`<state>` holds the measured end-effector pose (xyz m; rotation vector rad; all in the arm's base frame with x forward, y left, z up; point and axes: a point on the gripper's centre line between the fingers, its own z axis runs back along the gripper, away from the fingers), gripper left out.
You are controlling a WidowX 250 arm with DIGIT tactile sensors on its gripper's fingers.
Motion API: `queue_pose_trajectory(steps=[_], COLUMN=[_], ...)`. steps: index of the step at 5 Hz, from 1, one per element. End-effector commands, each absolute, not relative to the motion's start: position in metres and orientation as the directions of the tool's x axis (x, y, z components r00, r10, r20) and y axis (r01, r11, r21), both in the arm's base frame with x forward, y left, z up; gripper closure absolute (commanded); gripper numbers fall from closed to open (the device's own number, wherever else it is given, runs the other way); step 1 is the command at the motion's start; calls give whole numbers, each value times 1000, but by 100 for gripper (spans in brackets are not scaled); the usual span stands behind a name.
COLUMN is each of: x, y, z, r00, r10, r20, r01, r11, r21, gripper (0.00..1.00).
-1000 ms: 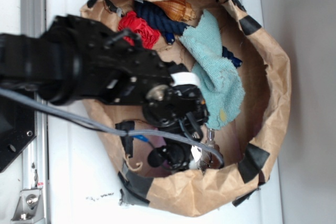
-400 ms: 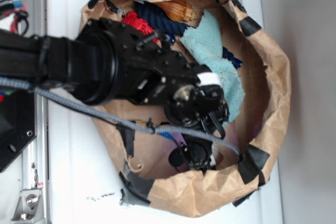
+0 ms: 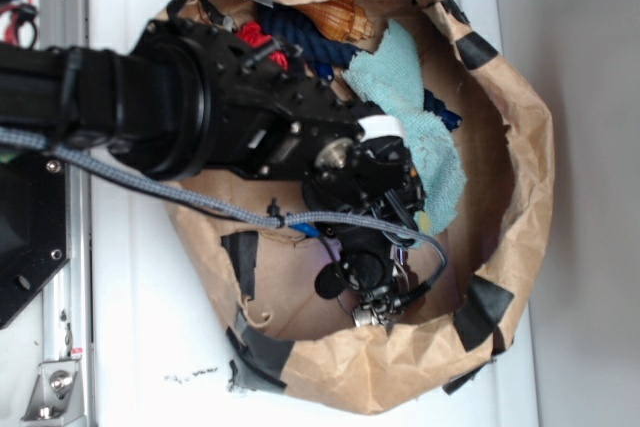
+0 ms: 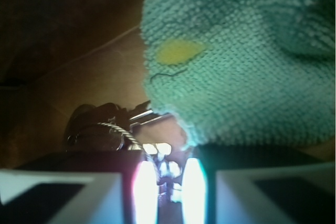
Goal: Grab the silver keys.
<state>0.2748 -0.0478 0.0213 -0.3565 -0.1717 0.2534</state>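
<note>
The silver keys [image 4: 157, 148] lie on the brown bag floor just below the teal cloth [image 4: 241, 61]; their wire ring [image 4: 105, 129] reaches left. My gripper [image 4: 169, 187] has its two pale fingers close together, with shiny key metal between them. From outside, the black gripper [image 3: 375, 299] points down into the bag's lower part, and a glint of the silver keys [image 3: 366, 316] shows at its tip. The arm hides the remainder of the bunch.
Everything sits inside a crumpled brown paper bag [image 3: 522, 177] with black tape on its rim. The teal cloth [image 3: 420, 132], a red cloth [image 3: 262, 35], navy rope [image 3: 300, 29] and a tan woven piece [image 3: 340, 15] fill its upper half. A grey cable [image 3: 150, 187] trails from the arm.
The arm has barely moved, and the gripper is still in the bag's lower part. Its fingers now stand around the keys.
</note>
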Motion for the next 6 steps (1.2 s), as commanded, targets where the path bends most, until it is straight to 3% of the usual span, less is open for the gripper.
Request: queue_pose_trajectory(steps=[1, 4, 6], x=[274, 274, 264], y=[-49, -45, -44], z=[27, 37, 60], r00=[953, 949, 960], r10=[262, 263, 205], r20=[151, 173, 189], r01=[-193, -187, -110], r11=[912, 913, 901], r21=[-362, -364, -419], gripper=[100, 100, 100])
